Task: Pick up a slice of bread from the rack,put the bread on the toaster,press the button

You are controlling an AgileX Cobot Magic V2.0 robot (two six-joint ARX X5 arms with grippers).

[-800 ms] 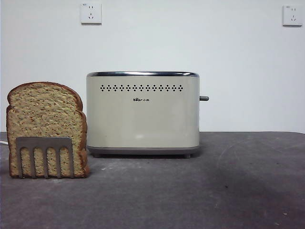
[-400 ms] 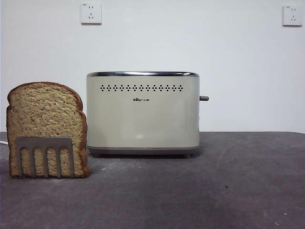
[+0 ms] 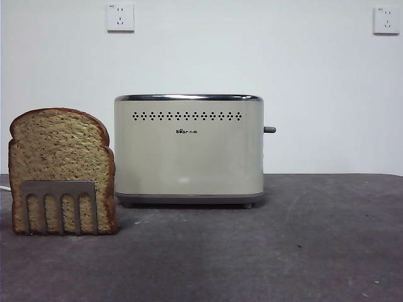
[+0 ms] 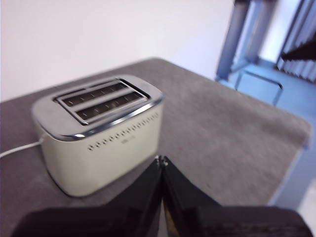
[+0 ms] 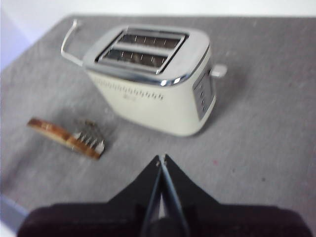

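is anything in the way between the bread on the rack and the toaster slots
Nothing visible is. The slice of bread stands in the rack beside the toaster, with bare table between them. Both slots show open and empty from the wrist views. Both claws, left and right, hang shut above the table.

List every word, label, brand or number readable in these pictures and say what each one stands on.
Small dark logo on the toaster, under its double row of holes: too small to read for certain.
Tiny mark at the top corner of each of the two wall sockets: too small to read.
Bread, rack, table: no text.
Both wrist views: blurred, nothing readable.
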